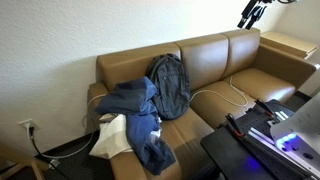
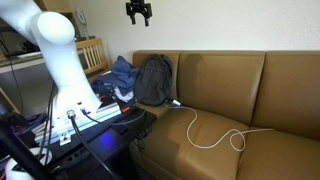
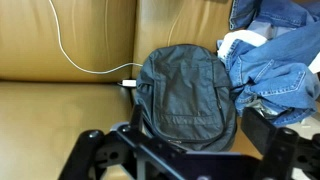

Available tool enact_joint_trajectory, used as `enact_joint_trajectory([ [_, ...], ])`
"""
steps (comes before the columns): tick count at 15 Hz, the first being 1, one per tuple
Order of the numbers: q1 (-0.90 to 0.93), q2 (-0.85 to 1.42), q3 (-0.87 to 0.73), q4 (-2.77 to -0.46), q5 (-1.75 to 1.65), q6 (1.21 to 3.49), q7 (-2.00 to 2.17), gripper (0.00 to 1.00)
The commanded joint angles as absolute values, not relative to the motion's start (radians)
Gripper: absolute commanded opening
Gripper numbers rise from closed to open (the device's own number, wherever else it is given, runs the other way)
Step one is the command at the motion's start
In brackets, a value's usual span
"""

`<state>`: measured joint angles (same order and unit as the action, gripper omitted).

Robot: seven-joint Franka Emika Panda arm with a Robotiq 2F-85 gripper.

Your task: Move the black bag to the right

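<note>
Gripper (image 3: 188, 150) hovers spread over one black bag (image 3: 187, 95) beside one white cable (image 3: 85, 62).

Holds the gripper (image 2: 138, 20) (image 1: 245, 20) high up, close to the top edge in both exterior views. Points its 2 fingers (image 2: 130, 17) downward, spread apart with a clear gap between them and nothing gripped. Shows the white arm (image 2: 55, 50) only in part in an exterior view: 1 thick rounded link rising at the left side and leaving the picture at the top. Places the dark fingers (image 3: 92, 150) at the 2 bottom corners of the wrist view, far apart, with dark gripper linkage low between them. Looks steeply downward from the wrist.
</note>
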<state>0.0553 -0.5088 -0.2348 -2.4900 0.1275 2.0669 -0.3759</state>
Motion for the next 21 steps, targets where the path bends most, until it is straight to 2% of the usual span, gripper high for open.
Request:
enact_joint_trajectory([
  [1, 0.033, -0.506, -0.215, -2.488, 0.139, 2.063, -0.385, 1.0],
  [5, -0.084, -0.401, -0.306, -2.427, 0.028, 1.959, -0.4, 1.0],
  [9, -0.155, -0.164, -0.382, -2.405, 0.047, 2.142, -0.389, 1.0],
  [17, -0.175, -0.152, -0.342, -2.387, 0.097, 2.162, -0.416, 1.0],
  [21, -0.086, -0.123, -0.202, -2.48, 0.064, 2.251, -0.351, 1.0],
])
